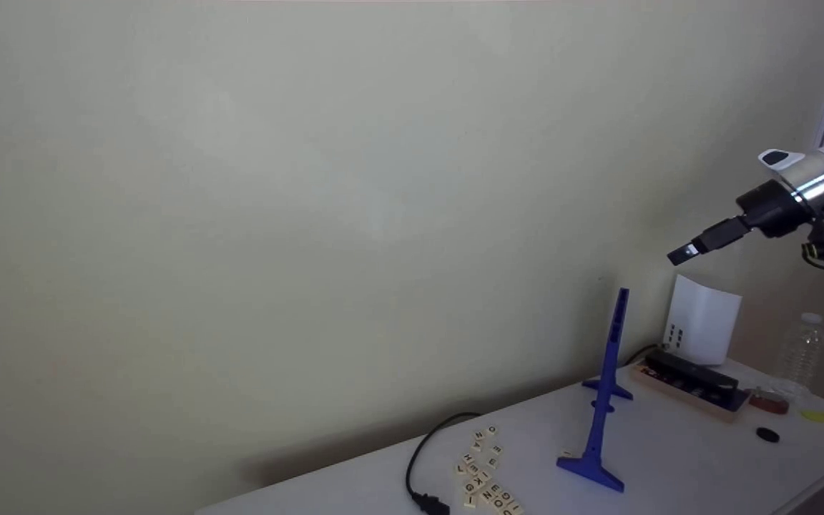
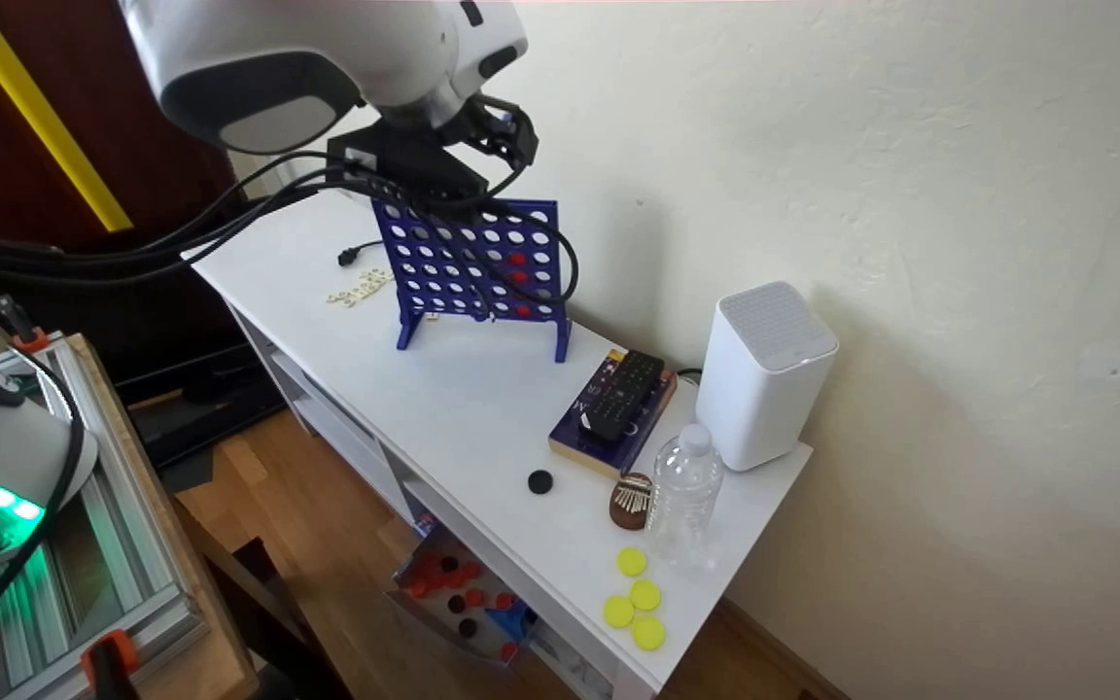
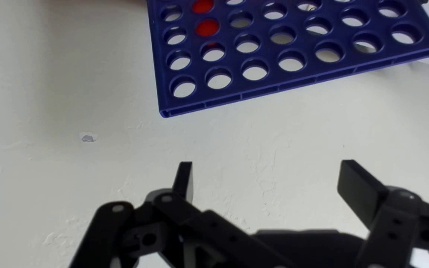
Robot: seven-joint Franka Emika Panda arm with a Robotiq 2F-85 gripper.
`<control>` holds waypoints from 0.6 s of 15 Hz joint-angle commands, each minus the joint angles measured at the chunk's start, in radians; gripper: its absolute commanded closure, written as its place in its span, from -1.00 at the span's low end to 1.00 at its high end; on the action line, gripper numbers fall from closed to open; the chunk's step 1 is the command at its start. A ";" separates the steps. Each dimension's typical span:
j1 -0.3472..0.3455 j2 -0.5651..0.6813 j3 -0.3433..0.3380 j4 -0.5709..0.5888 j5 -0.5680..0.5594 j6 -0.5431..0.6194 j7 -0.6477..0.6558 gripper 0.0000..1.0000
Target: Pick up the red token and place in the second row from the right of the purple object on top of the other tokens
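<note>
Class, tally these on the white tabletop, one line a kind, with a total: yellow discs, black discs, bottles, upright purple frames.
Yellow discs: 4
Black discs: 1
Bottles: 1
Upright purple frames: 1
Total: 7

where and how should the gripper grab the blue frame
Probably by its slotted top edge, from above, closing across its thickness: the blue frame stands upright on flared feet and looks thin edge-on in an exterior view. The open gripper seems wide enough for that.
</note>
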 commanded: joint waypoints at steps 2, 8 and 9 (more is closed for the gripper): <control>-0.106 -0.111 0.094 -0.037 -0.029 -0.075 0.167 -1.00; -0.247 -0.170 0.208 -0.046 -0.057 -0.249 0.321 -1.00; -0.271 -0.175 0.225 -0.045 -0.067 -0.275 0.344 -1.00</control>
